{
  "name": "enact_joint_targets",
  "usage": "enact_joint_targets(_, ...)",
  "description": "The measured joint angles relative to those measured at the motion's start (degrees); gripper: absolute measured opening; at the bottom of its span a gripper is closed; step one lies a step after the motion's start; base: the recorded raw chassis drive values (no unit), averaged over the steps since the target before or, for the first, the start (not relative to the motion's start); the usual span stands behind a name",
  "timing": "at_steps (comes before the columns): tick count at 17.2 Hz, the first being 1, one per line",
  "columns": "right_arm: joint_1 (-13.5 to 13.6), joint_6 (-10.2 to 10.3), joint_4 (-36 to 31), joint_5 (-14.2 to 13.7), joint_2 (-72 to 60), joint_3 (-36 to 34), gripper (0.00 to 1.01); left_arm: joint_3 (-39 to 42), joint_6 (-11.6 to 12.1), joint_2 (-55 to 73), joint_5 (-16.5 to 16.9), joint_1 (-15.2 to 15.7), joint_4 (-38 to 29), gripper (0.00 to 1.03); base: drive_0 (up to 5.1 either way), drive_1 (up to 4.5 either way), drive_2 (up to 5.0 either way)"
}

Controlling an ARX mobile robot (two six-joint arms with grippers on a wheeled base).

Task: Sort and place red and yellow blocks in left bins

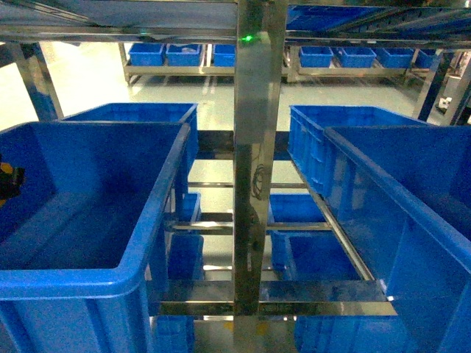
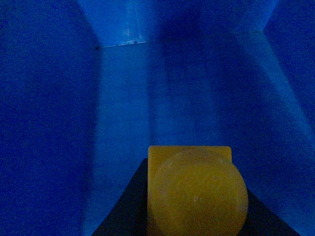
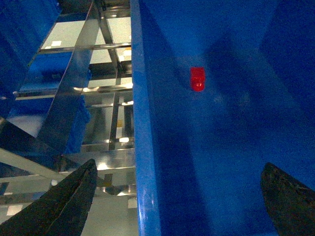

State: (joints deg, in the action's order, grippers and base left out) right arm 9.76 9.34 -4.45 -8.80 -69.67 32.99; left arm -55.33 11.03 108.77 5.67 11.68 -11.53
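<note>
A yellow block [image 2: 194, 191] fills the bottom of the left wrist view, with a dark finger against each side. My left gripper [image 2: 195, 206] is shut on it and hangs inside a blue bin [image 2: 123, 98], above its bare floor. A dark piece of that arm shows at the left edge of the head view [image 1: 6, 182], inside the near left bin [image 1: 110, 281]. In the right wrist view a small red block [image 3: 197, 78] lies on the floor of a blue bin [image 3: 142, 147]. My right gripper [image 3: 179, 196] stands open above that bin's left wall, one finger on each side.
A steel rack post [image 1: 254, 162] stands between the left and right bins. A second left bin [image 1: 147, 112] sits behind the near one, and two bins [image 1: 412, 220] sit on the right. More blue bins rest on lower shelves [image 1: 309, 257] and on a far rack [image 1: 165, 53].
</note>
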Motion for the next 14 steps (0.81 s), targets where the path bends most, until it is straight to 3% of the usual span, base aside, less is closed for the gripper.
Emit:
enact_joint_targets(8, 0.0, 0.0, 0.0, 0.0, 0.0, 0.0, 0.98, -8.3, 4.3, 4.3, 0.9, -0.2, 0.1, 0.27, 0.0, 0.00, 0.0)
enact_joint_targets(14, 0.0, 0.0, 0.0, 0.0, 0.0, 0.0, 0.98, -11.1, 4.5, 6.0, 0.7, -0.8, 2.5, 0.27, 0.0, 0.00, 0.0)
